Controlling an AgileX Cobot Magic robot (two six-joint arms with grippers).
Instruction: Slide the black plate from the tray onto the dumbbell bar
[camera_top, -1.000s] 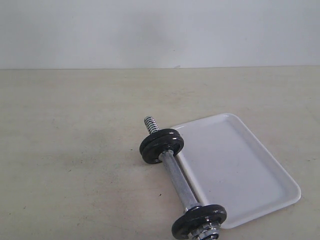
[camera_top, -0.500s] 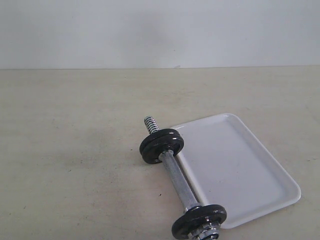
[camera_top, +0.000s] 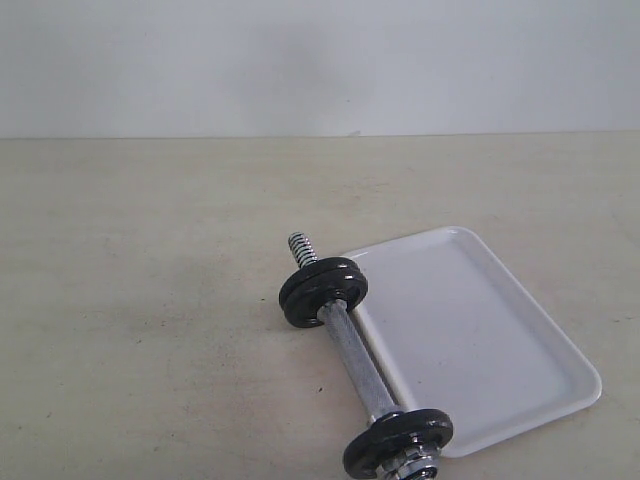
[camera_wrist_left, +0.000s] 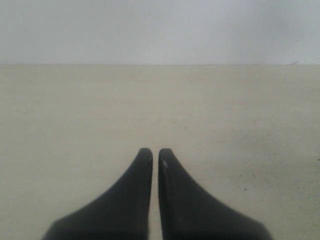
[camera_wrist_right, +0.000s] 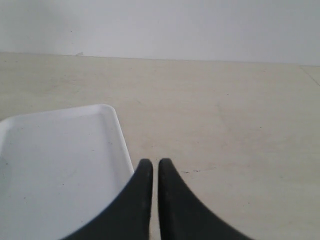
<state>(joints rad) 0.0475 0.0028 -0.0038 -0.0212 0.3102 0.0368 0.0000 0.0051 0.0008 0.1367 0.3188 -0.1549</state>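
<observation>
Left claw is pinched tight with nothing between its fingers, hovering over bare counter. Right claw is just as tightly closed and empty-handed, parked above the corner of the tray. And the black plate? It's on the dumbbell bar, up at the far end just inside the bare threaded tip. Another black disc sits at the near end, and the bar lies along the tray's left edge.
</observation>
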